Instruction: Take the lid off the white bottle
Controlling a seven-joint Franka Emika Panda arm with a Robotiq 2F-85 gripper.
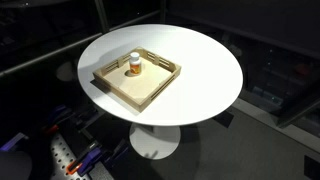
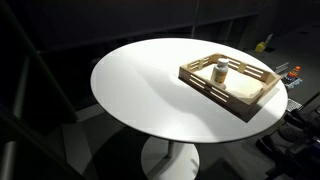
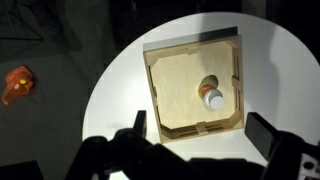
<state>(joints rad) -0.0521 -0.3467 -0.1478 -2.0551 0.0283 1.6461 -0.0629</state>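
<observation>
The white bottle (image 1: pixel 134 68) stands upright in a light wooden tray (image 1: pixel 150 90) on a round white table (image 1: pixel 205 55). It has an orange band, and the white lid (image 1: pixel 135 57) sits on top. Both exterior views show it (image 2: pixel 221 72) with the lid on (image 2: pixel 221 63) inside the tray (image 2: pixel 243 96). In the wrist view I look down on the lid (image 3: pixel 214 100), the bottle's orange side (image 3: pixel 205 88) and the tray (image 3: pixel 180 95). My gripper (image 3: pixel 204 130) is open and empty, high above the tray's near rim, its dark fingers well apart.
The table edge (image 3: pixel 105 100) drops to a dark floor. An orange object (image 3: pixel 18 83) lies on the floor off the table. A yellow object (image 2: pixel 262 44) sits behind the table. Blue and orange gear (image 1: pixel 85 157) is low beside the table's pedestal (image 1: pixel 155 142).
</observation>
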